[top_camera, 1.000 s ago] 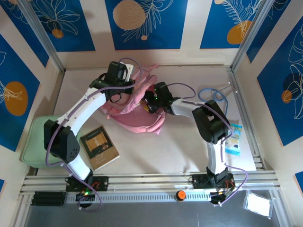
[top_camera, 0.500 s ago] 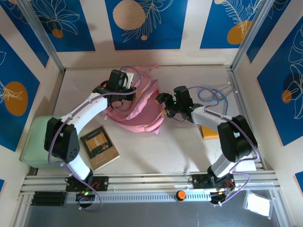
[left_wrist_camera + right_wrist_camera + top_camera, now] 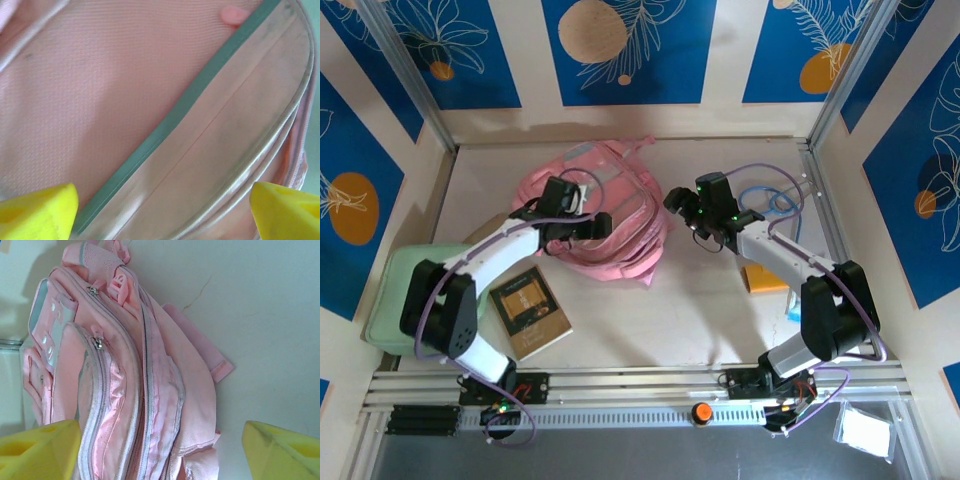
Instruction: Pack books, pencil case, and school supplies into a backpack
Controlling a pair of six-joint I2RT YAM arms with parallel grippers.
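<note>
Pink backpack (image 3: 625, 215) on an off-white bench (image 3: 700, 290), framed by blue patterned wall panels (image 3: 620, 50).

The backpack fabric is seen as fine-woven pink, crossed by a grey-green trim (image 3: 175, 117) beside a paler, silvery-pink panel (image 3: 240, 115). White leaf outlines and orange discs are printed on the blue panels. A brown book (image 3: 529, 312) is marked with a dark picture. Yellow fingertips (image 3: 35, 212) are shown on the left end effector (image 3: 162, 215) and the right end effector (image 3: 160, 450).

backpack (image 3: 616, 215) flattened, right hand (image 3: 673, 199) withdrawn, seemingly empty
</note>
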